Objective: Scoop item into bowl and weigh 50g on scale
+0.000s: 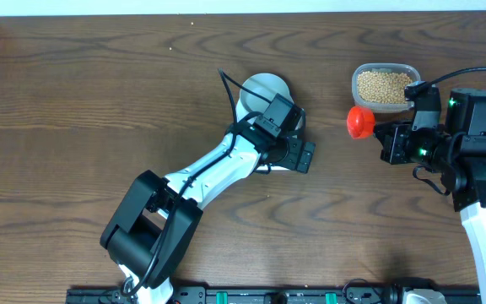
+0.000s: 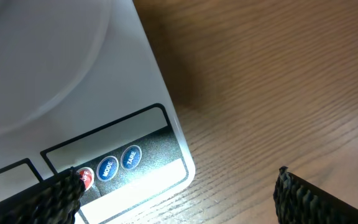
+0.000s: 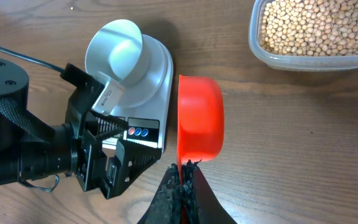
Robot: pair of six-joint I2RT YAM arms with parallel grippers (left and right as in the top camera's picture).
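Observation:
The pale bowl (image 3: 120, 53) stands on the white scale (image 3: 157, 74), and nothing shows inside it. My left gripper (image 2: 179, 202) hovers open over the scale's front corner (image 2: 73, 74), its fingers (image 2: 39, 199) straddling the red and blue buttons (image 2: 107, 168) and bare wood. From above, the left gripper (image 1: 298, 154) covers most of the scale, just below the bowl (image 1: 266, 88). My right gripper (image 3: 183, 180) is shut on the handle of a red scoop (image 3: 199, 118), held between the scale and the beans (image 3: 316, 25). The scoop (image 1: 360, 121) hides its inside.
The beans fill a clear plastic container (image 1: 385, 86) at the back right, close behind the right gripper (image 1: 386, 135). The left arm (image 1: 201, 177) runs diagonally from the front edge to the scale. Bare wooden tabletop (image 1: 99, 101) lies to the left and front.

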